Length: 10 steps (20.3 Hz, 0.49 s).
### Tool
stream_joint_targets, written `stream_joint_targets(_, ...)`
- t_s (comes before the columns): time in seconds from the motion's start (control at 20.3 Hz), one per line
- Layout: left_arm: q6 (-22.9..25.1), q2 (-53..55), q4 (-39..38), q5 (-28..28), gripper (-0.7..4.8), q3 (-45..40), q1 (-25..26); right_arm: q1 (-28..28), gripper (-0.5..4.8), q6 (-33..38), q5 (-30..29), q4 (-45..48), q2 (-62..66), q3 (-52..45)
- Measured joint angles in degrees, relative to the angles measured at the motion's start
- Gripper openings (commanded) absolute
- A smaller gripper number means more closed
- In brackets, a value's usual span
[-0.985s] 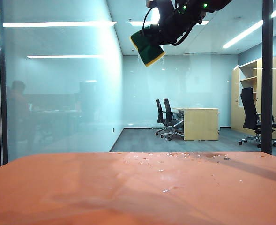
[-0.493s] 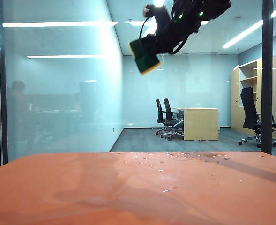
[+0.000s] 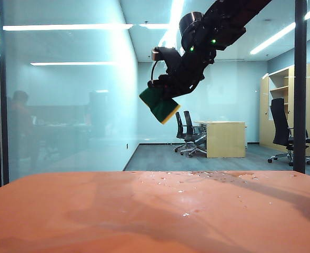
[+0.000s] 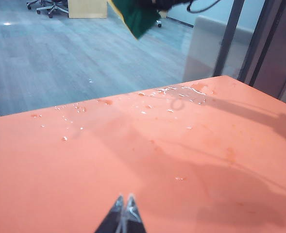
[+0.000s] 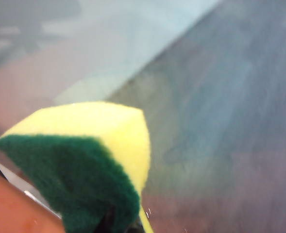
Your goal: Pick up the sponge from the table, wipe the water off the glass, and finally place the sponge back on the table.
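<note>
While the right hand (image 3: pixel 162 97) hangs high above the counter (image 3: pixel 91 216), it is clenched on the sponge (image 3: pixel 159 105), which juts down and forward from its jaws with the dark green scouring face turned toward the camera side and the yellow foam edge on the underside. Whether the sponge actually touches the glass (image 3: pixel 70 105) cannot be told from the exterior view. The sponge's long axis runs slantwise, dropping away from the hand toward the counter. Water (image 3: pixel 186 214) lies as small droplets on the counter directly below and beyond the hand, near the foot of the glass; drops on the glass itself are too faint to make out. The left hand (image 4: pixel 124 213) sits low over the near counter, jaws pressed together with nothing between them, well apart from the sponge, so the right arm is plainly the nearer one. No brand, label or writing is legible anywhere.
</note>
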Motion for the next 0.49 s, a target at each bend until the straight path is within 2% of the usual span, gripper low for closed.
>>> stream_joint_targets(0.49, 0.0, 0.02, 0.02, 0.0, -0.05, 0.0, 0.0, -0.15, -0.06, -0.5, 1.53, 0.24, -4.35, -0.24)
